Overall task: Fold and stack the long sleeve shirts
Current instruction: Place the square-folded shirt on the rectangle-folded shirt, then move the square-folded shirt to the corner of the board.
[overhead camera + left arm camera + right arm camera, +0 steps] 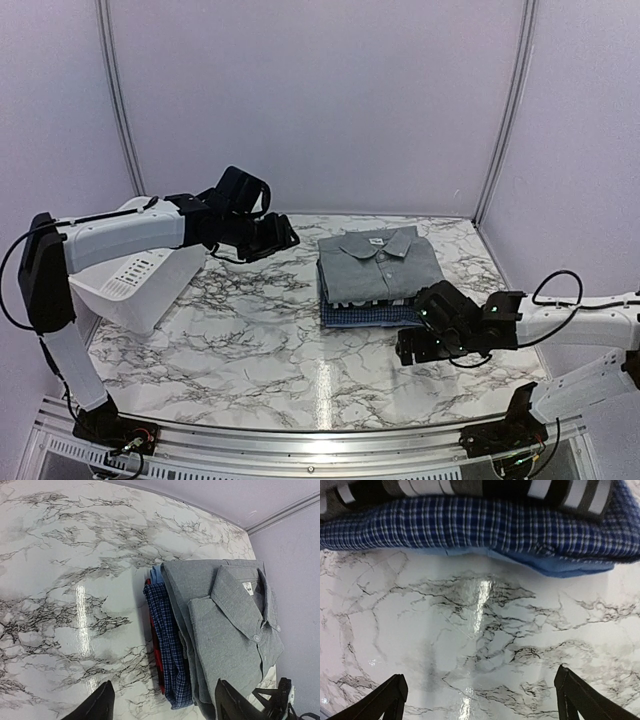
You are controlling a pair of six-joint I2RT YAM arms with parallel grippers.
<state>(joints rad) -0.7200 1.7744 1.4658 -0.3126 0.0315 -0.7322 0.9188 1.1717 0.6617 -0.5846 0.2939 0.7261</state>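
Observation:
The grey collared shirt [378,265] lies folded on top of a stack at the table's centre right; it also shows in the left wrist view [225,630]. Under it are a white-lettered black shirt [362,298] and a blue checked shirt [365,315], the latter clear in both wrist views [172,645] [470,527]. A striped black-and-white edge [470,487] sits above the blue one. My left gripper [285,238] is open and empty, above the table left of the stack [165,705]. My right gripper [410,350] is open and empty, low in front of the stack [480,700].
A white plastic tub [135,275] lies tipped at the table's left, under my left arm. A red layer [156,650] shows at the stack's bottom edge. The marble table [250,330] is walled by pale lavender panels at the back and sides.

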